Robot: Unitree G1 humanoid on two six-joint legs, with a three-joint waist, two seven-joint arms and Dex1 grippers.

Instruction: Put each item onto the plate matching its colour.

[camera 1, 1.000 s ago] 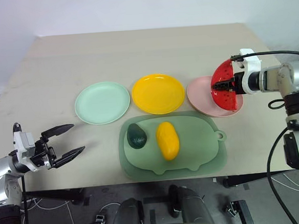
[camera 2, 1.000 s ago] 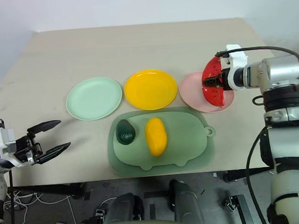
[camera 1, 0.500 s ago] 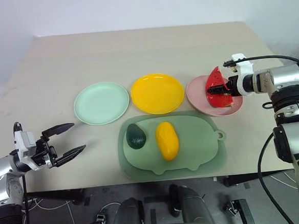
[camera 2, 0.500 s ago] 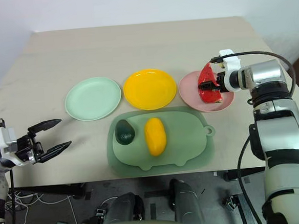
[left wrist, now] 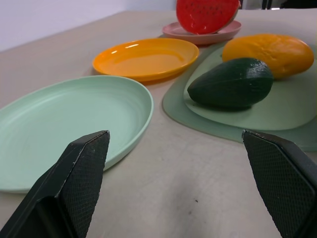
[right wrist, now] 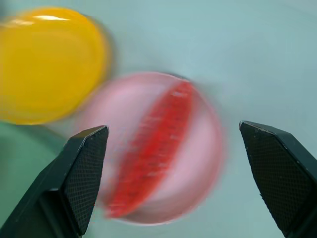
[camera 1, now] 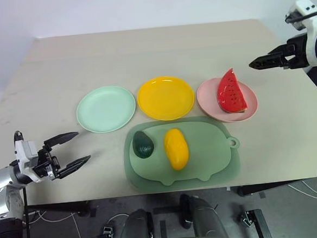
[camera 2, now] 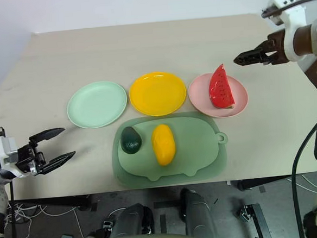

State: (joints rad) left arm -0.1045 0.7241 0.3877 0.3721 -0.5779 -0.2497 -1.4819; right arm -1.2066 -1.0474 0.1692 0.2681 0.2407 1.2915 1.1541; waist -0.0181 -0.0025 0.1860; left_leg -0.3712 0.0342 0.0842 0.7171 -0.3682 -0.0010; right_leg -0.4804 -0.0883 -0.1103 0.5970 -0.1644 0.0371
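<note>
Watermelon wedge sits on your pink plate; avocado and mango lie on the pig-shaped board. Both grippers, left and right, gape wide, empty.

A robot test bench in a lab — a bare beige table against a plain white wall, with loose cables on the grey floor beneath it, below the left gripper — nothing domestic around.
</note>
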